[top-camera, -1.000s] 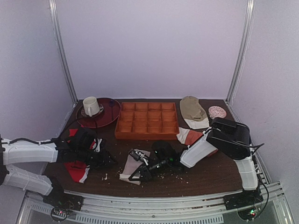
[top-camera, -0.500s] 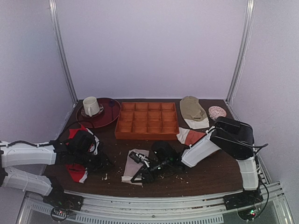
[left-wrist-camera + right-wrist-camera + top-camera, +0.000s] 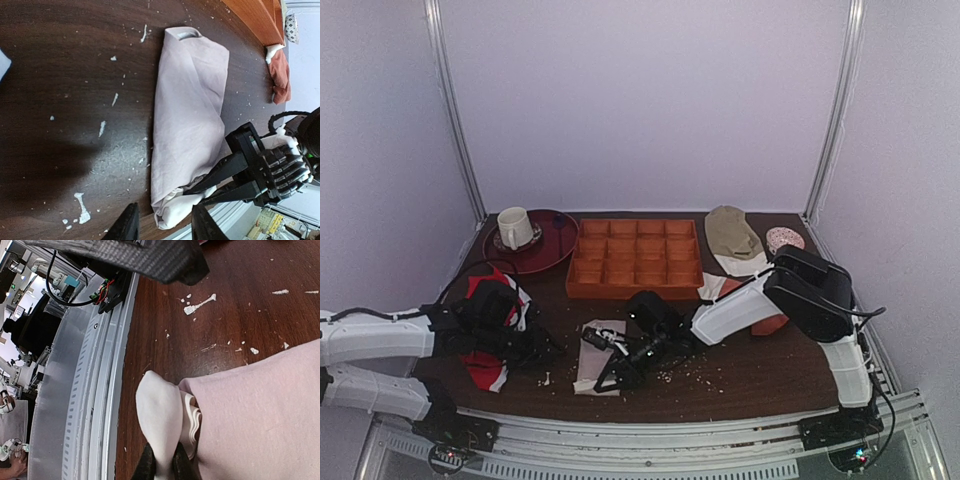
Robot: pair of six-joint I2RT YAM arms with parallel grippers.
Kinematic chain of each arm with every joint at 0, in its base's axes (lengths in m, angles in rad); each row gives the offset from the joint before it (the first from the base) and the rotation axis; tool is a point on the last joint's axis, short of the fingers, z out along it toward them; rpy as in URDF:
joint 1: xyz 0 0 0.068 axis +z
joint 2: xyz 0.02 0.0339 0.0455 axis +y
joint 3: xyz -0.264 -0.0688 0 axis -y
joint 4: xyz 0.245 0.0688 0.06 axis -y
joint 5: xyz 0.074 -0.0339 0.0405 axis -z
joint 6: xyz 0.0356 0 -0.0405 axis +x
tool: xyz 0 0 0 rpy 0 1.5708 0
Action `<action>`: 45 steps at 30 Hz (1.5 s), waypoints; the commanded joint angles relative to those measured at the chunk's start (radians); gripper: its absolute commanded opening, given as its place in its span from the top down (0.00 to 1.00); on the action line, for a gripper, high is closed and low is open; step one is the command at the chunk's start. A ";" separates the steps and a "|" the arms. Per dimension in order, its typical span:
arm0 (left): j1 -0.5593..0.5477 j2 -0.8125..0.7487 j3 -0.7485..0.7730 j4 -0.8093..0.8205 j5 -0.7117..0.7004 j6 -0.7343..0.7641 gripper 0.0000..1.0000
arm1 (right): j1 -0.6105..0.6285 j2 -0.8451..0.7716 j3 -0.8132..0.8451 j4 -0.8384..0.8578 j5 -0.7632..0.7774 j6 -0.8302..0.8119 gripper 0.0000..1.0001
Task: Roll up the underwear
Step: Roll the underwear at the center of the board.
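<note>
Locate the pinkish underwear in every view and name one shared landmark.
Top external: underwear lower centre, near the front edge.
Left wrist: underwear centre, running top to bottom.
Right wrist: underwear lower right.
Shared landmark: right gripper clamped on its white end.

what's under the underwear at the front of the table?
Only dark table with white crumbs shows around the underwear. Its near end is pinched in the right gripper; anything beneath the folded cloth is covered.
</note>
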State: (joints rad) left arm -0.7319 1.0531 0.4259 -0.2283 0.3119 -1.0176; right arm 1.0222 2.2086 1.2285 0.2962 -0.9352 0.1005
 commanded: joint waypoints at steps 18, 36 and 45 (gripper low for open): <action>-0.092 -0.038 -0.141 0.163 0.082 -0.065 0.53 | -0.020 0.073 -0.095 -0.040 0.079 0.126 1.00; -0.173 0.229 -0.153 0.440 0.044 -0.130 0.52 | -0.020 0.045 -0.100 -0.087 0.093 0.100 1.00; -0.173 0.294 -0.140 0.477 0.044 -0.131 0.65 | -0.020 0.036 -0.101 -0.103 0.101 0.086 1.00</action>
State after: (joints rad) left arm -0.9005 1.3128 0.2798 0.2569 0.3935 -1.1515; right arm 1.0096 2.2036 1.1831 0.3836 -0.9375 0.2062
